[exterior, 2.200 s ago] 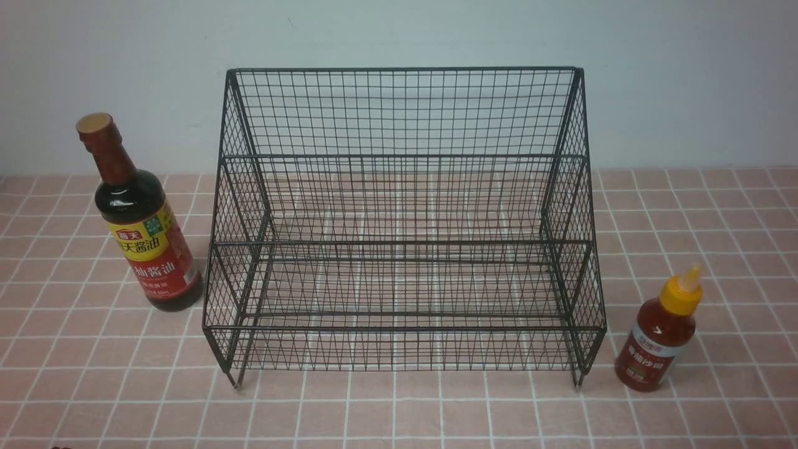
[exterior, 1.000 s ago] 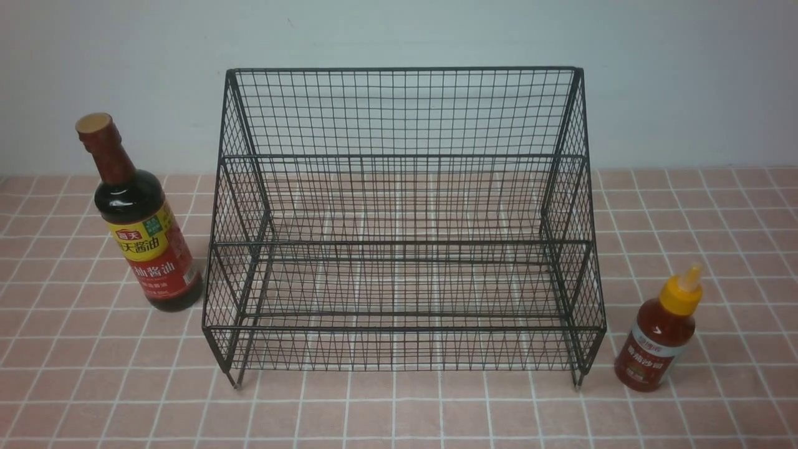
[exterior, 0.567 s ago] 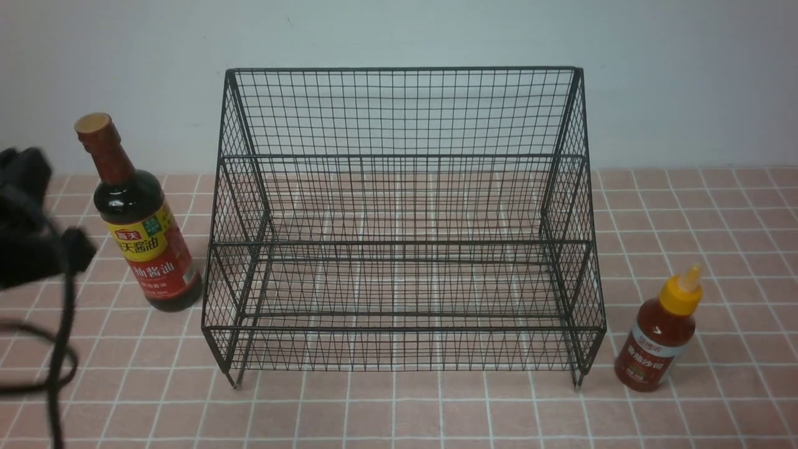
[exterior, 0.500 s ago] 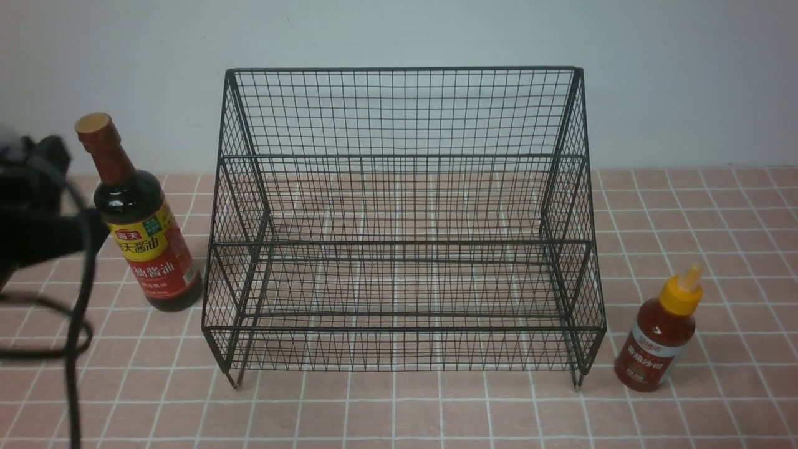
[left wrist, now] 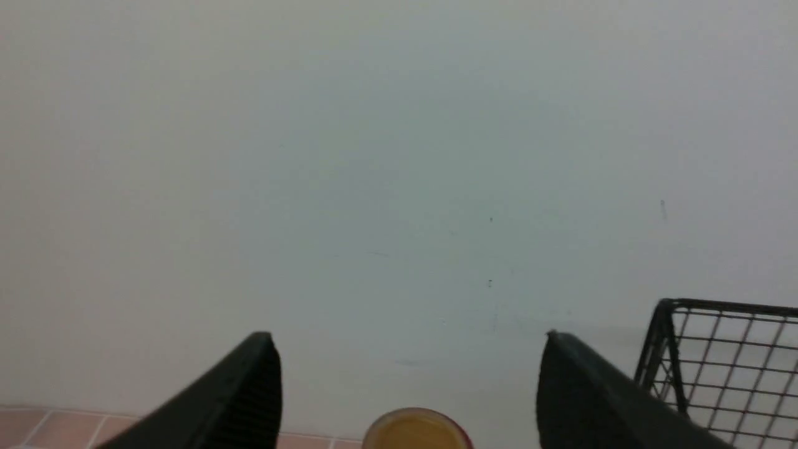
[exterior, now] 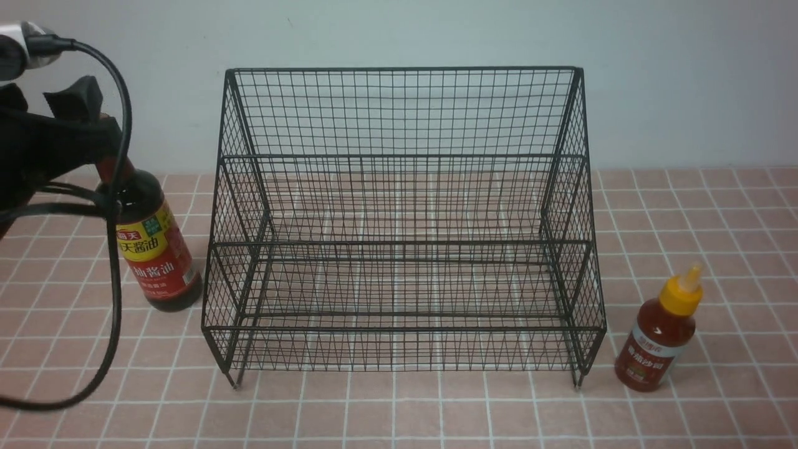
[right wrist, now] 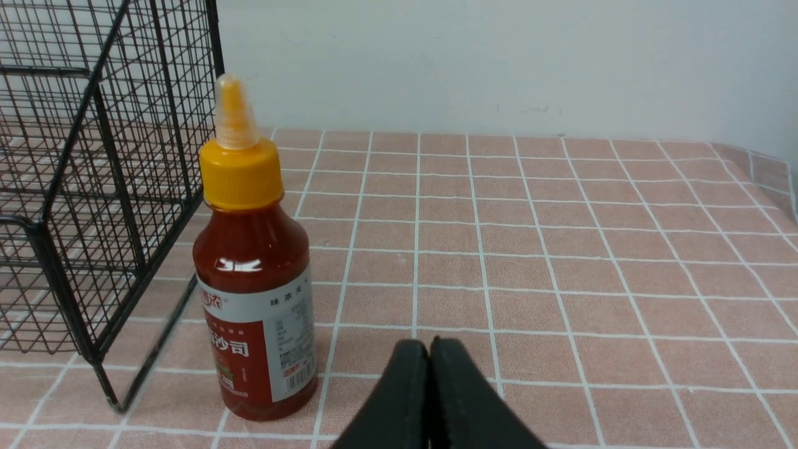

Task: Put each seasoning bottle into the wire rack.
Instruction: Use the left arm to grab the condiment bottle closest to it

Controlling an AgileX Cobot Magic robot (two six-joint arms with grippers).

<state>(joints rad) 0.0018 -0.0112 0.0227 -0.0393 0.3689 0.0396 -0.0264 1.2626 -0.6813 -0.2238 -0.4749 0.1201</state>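
Left pincer (left wrist: 409, 340) is released, jaws spread wide to either side of the soy-sauce bottle (exterior: 153, 249) top. Right pincer (right wrist: 430, 352) is clenched on nothing, near the red sauce bottle (right wrist: 255, 299). Both bottles stand upright on the desk (exterior: 399, 411), flanking the wire rack (exterior: 399, 112), outside it.

The large black wire-mesh rack (exterior: 399, 156) stands in the middle of the pink tiled table (exterior: 399, 415). The tall dark soy-sauce bottle (exterior: 153, 249) stands just beside it at 9 o'clock. The short red squeeze bottle (exterior: 658, 340) stands at 4 o'clock, near the rack's front right leg.
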